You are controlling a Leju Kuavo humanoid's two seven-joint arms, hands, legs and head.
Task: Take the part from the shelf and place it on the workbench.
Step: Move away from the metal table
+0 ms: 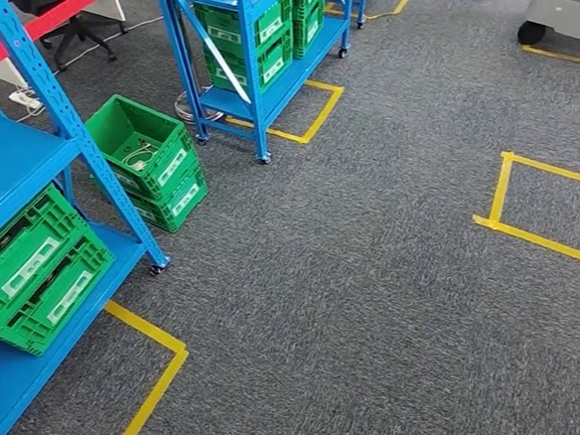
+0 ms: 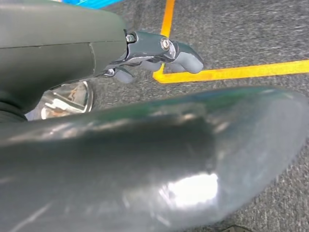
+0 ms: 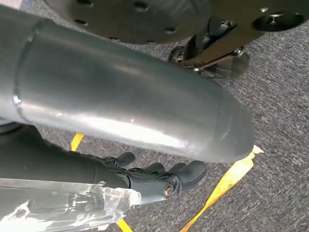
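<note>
Head view: green crates [image 1: 39, 270] sit on blue shelf [image 1: 6, 168].
Left hand [image 2: 160, 53]: fingers extended, grasping nothing.
Right hand [image 3: 160, 176]: fingers loosely bent, grasping nothing.

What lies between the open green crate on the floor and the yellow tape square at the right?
In the head view, only bare grey carpet separates the open green plastic crate from the yellow tape square.

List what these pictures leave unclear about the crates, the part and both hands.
- Part: contents of the open green crate are too small in the head view to identify.
- Shelf crates: insides hidden by their walls and the blue shelf.
- Left hand: mostly hidden by the grey cover.
- Right hand: grip unclear, partly covered.
- Workbench: not identifiable.
</note>
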